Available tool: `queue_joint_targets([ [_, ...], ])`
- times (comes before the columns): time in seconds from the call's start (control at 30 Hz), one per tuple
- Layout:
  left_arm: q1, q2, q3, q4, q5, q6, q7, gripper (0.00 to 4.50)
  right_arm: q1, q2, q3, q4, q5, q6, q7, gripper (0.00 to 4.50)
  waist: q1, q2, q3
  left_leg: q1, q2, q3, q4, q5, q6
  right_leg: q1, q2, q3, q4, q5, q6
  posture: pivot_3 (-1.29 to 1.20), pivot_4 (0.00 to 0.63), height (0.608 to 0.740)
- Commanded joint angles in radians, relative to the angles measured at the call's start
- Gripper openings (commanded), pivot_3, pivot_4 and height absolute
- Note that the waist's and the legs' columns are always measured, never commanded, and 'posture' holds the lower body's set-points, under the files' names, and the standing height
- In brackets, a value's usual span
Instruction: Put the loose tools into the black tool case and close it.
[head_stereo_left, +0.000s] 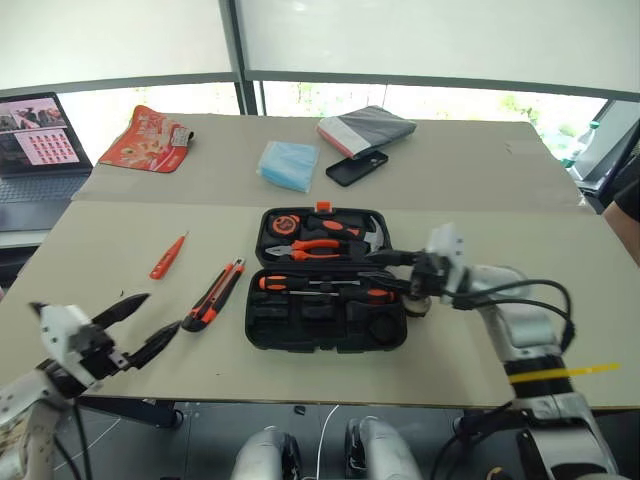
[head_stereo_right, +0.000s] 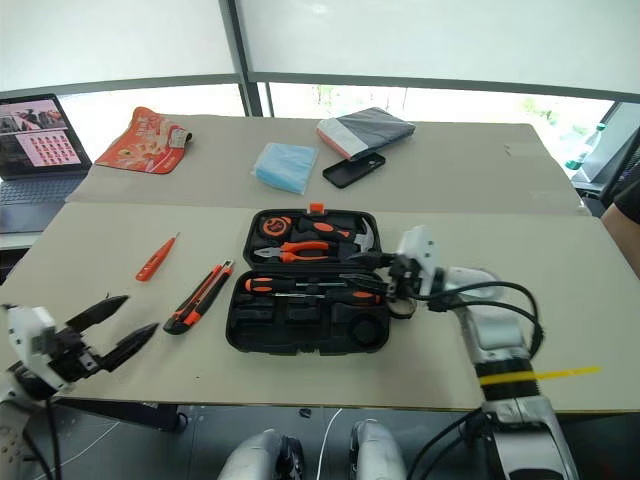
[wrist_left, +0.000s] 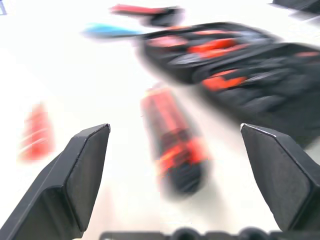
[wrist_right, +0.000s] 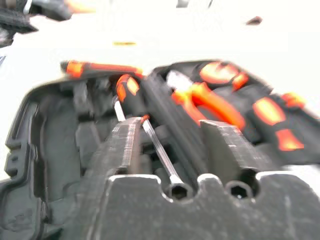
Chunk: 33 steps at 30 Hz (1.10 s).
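Note:
The black tool case (head_stereo_left: 262, 330) lies open in the middle of the table. Two orange-and-black screwdrivers (head_stereo_left: 325, 286) rest in its near half. My right gripper (head_stereo_left: 387, 272) reaches in level from the case's right side, its fingers parted above the screwdriver shafts (wrist_right: 159, 150). The orange-and-black utility knife (head_stereo_left: 214, 295) lies on the table left of the case. The slim orange screwdriver (head_stereo_left: 168, 256) is further left. My left gripper (head_stereo_left: 163, 313) hovers open near the table's front left edge, pointing at the knife (wrist_left: 175, 145) and holding nothing.
Orange-handled pliers (head_stereo_left: 315, 247), a hammer (head_stereo_left: 368, 236) and an orange tape measure (head_stereo_left: 287, 224) sit in the case's far half. Behind the case lie a black phone (head_stereo_left: 357, 167), a blue pack (head_stereo_left: 288, 165), a grey pouch (head_stereo_left: 366, 130) and a red packet (head_stereo_left: 148, 138). A laptop (head_stereo_left: 35, 150) stands far left.

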Motion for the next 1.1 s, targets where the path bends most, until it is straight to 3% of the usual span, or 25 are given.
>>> queue_joint_targets([
  [0.03, 0.054, 0.011, 0.122, 0.071, -0.011, 0.061, 0.115, 4.50, 0.109, 0.000, -0.079, -0.144, 0.077, -0.065, -0.013, 3.89, 0.004, 0.000, 0.000, 0.000, 0.000, 0.000, 0.000, 0.000, 0.000, 0.000, 0.000, 0.000, 0.000, 0.000, 0.000, 0.00, 0.150, 0.740],
  [0.07, 0.066, 0.010, 0.145, 0.084, -0.010, 0.086, 0.157, 4.50, 0.145, 0.009, -0.101, -0.164, 0.096, -0.088, -0.015, 4.22, 0.006, 0.000, 0.000, 0.000, 0.000, 0.000, 0.000, -0.001, 0.001, 0.000, 0.000, 0.000, 0.000, 0.000, 0.000, 0.00, 0.150, 0.740],
  [0.2, 0.064, 0.012, 0.183, 0.105, -0.019, 0.128, 0.223, 4.50, 0.247, 0.018, -0.156, -0.156, 0.104, -0.190, -0.010, 4.22, 0.011, -0.002, 0.001, 0.000, 0.000, 0.000, 0.000, -0.005, 0.006, 0.000, -0.001, 0.000, 0.000, 0.000, 0.000, 0.00, 0.150, 0.740],
  [0.33, -0.023, 0.093, 0.107, 0.082, -0.009, 0.246, 0.226, 4.50, 0.299, 0.025, -0.167, -0.173, 0.115, -0.245, -0.010, 4.37, 0.031, -0.003, 0.002, 0.002, 0.000, -0.001, 0.000, -0.005, 0.007, 0.000, -0.002, -0.001, -0.002, -0.003, -0.004, 0.00, 0.150, 0.740],
  [0.4, -0.086, 0.135, 0.076, 0.068, -0.031, 0.330, 0.231, 4.50, 0.289, 0.018, -0.157, -0.201, 0.123, -0.238, -0.014, 4.37, 0.034, -0.003, 0.002, 0.002, 0.000, -0.001, 0.000, -0.005, 0.006, -0.001, -0.002, -0.001, -0.002, -0.003, -0.004, 0.00, 0.150, 0.740],
  [0.6, -0.462, 0.262, -0.171, 0.145, 0.080, 0.588, 0.353, 4.50, 0.179, -0.019, -0.086, -0.267, 0.125, -0.181, -0.018, 4.37, 0.028, -0.004, 0.002, 0.000, -0.001, -0.001, 0.000, 0.000, -0.002, 0.001, 0.000, 0.000, 0.000, 0.001, 0.002, 0.00, 0.150, 0.740],
  [0.8, -0.853, 0.188, -0.426, 0.492, 0.245, 0.585, 0.338, 4.50, 0.102, -0.022, -0.039, -0.205, 0.092, -0.195, -0.007, 4.37, 0.025, -0.005, 0.003, 0.000, -0.003, 0.004, -0.001, 0.001, -0.003, 0.000, 0.012, -0.001, 0.001, 0.001, 0.001, 0.00, 0.150, 0.740],
  [1.0, -1.009, 0.124, -0.529, 0.778, 0.386, 0.474, 0.353, 4.50, 0.094, -0.037, -0.038, -0.232, 0.108, -0.162, -0.035, 4.37, 0.012, -0.007, 0.004, 0.001, -0.002, 0.007, 0.000, 0.006, 0.004, 0.000, 0.015, 0.000, 0.001, 0.001, 0.001, 0.00, 0.150, 0.740],
  [1.1, -1.017, 0.106, -0.548, 0.811, 0.404, 0.476, 0.308, 3.71, 0.105, -0.045, -0.042, -0.249, 0.113, -0.150, -0.048, 4.50, 0.010, -0.007, 0.004, 0.002, -0.002, 0.007, 0.000, 0.005, 0.002, 0.000, 0.013, 0.002, 0.002, 0.001, 0.001, 0.00, 0.150, 0.740],
])
